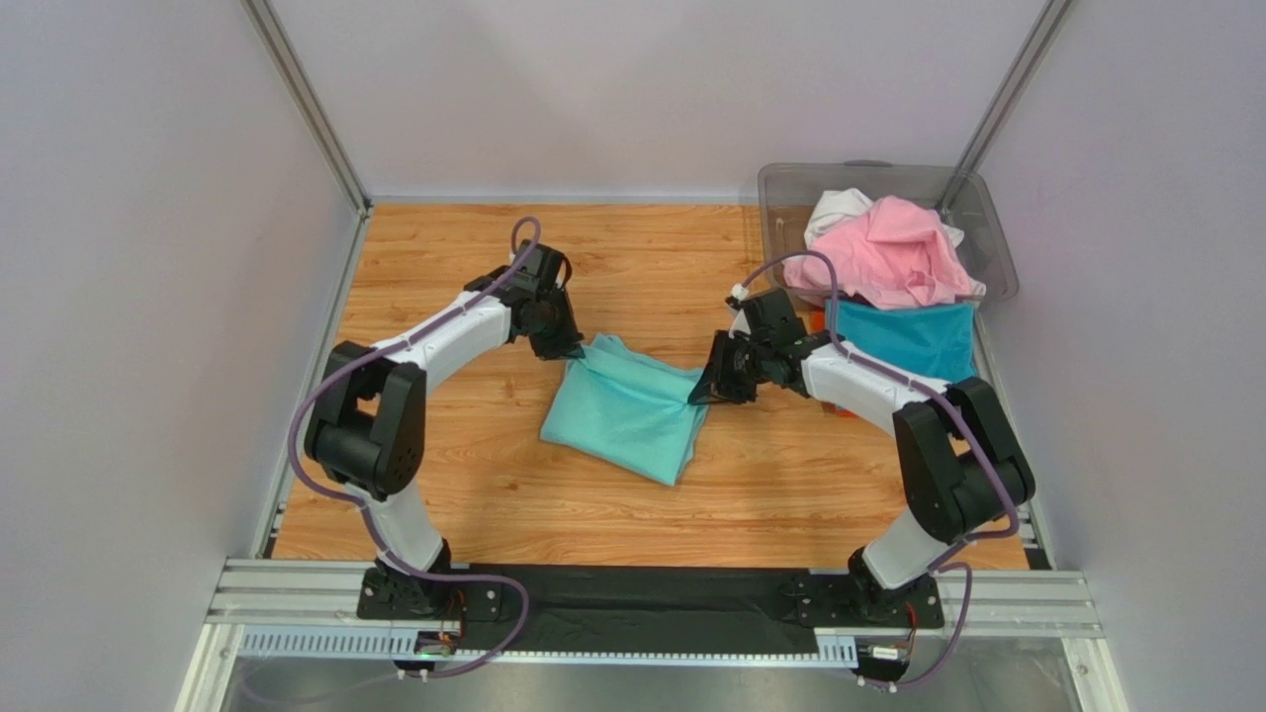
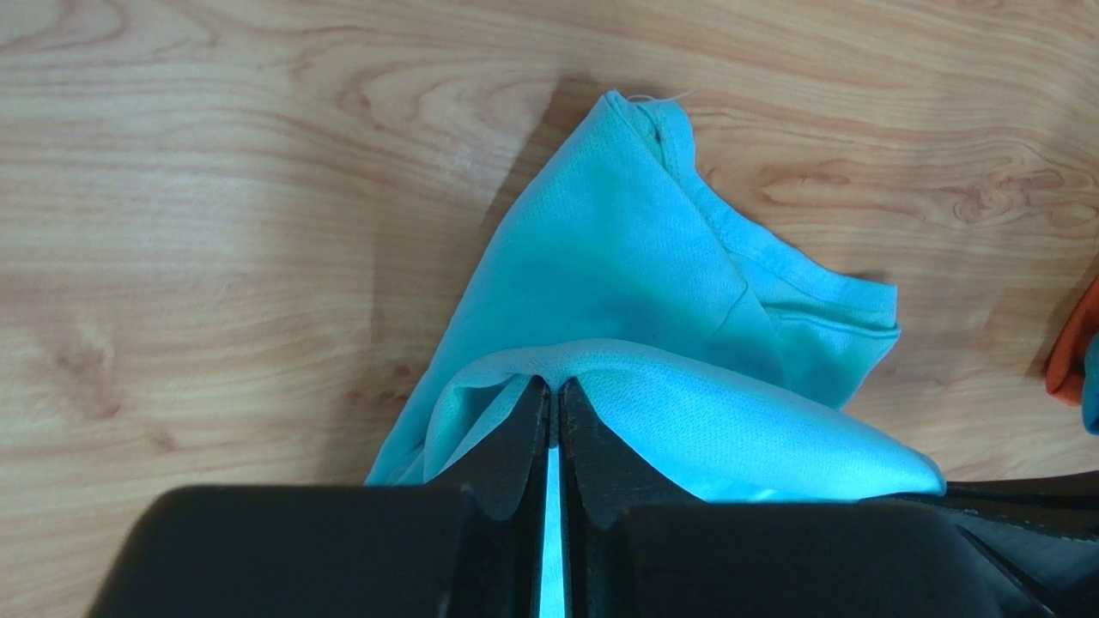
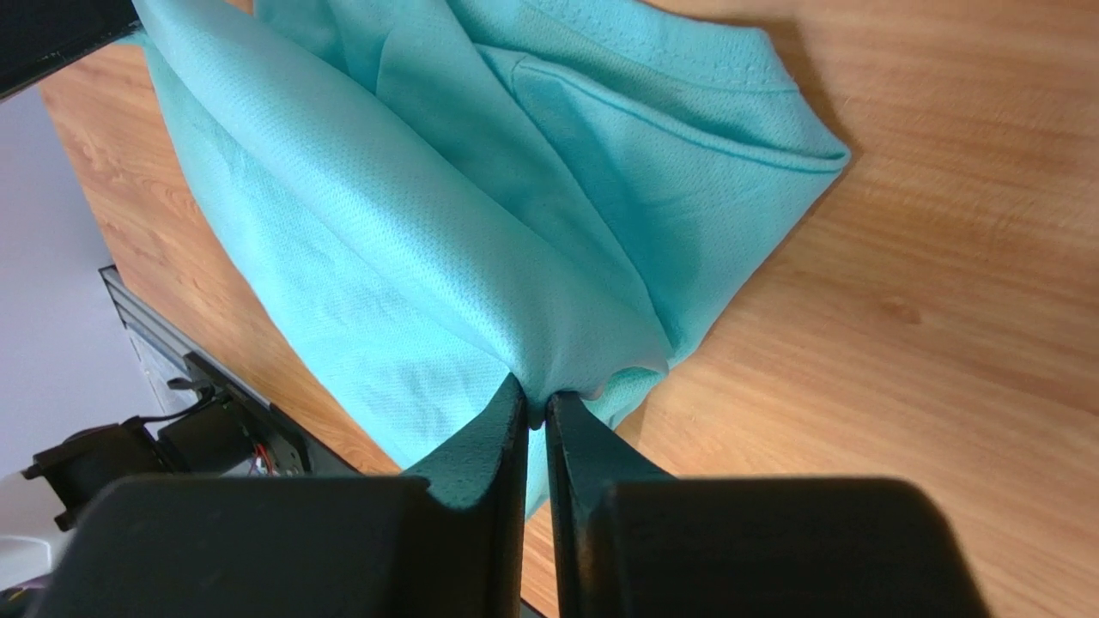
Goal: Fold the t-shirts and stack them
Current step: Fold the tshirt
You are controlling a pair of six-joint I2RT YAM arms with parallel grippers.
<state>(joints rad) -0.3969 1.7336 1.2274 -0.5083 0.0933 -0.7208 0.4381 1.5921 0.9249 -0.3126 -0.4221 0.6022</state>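
Wooden table [image 1: 446, 497] bears mint shirt [image 1: 632, 416], grey bin [image 1: 779, 200].

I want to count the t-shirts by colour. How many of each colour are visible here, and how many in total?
mint green t-shirt: 1
teal blue t-shirt: 1
pink t-shirt: 1
white t-shirt: 1
orange t-shirt (only an edge shows): 1
Total: 5

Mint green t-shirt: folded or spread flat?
Folded, not spread: the mint green t-shirt lies doubled into a compact shape, layers overlapping in both wrist views. The left claw and right claw each pinch a corner.
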